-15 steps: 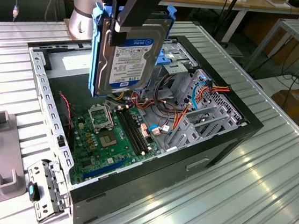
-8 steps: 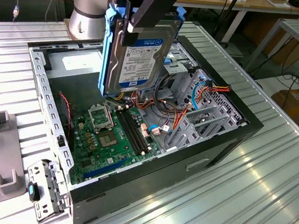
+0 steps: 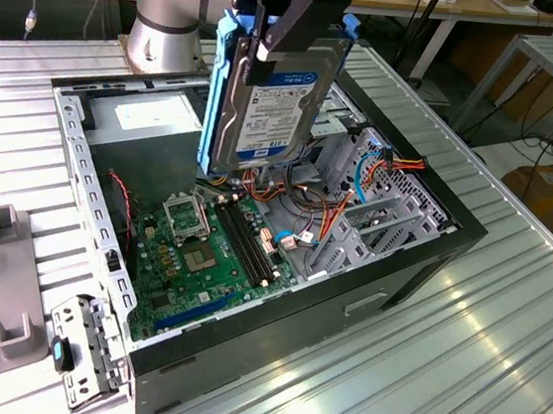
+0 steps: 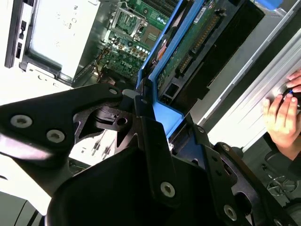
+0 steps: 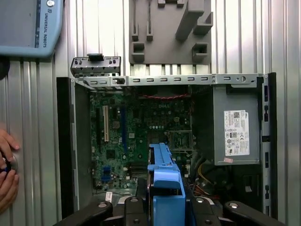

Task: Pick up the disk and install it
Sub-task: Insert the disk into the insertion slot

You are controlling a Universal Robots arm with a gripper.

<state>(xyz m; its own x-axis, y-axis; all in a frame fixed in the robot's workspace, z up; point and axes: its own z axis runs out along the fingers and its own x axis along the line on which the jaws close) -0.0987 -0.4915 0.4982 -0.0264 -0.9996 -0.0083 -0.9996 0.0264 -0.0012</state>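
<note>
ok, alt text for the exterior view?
The gripper holds the disk upright by its upper end, above the open computer case on a ribbed metal table. The green motherboard lies exposed below it.

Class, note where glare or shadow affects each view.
Exterior view: glare streaks the table. Second wrist view: bright areas blow out white behind the dark end effector holding the disk. First wrist view: the motherboard is partly in shadow.
</note>
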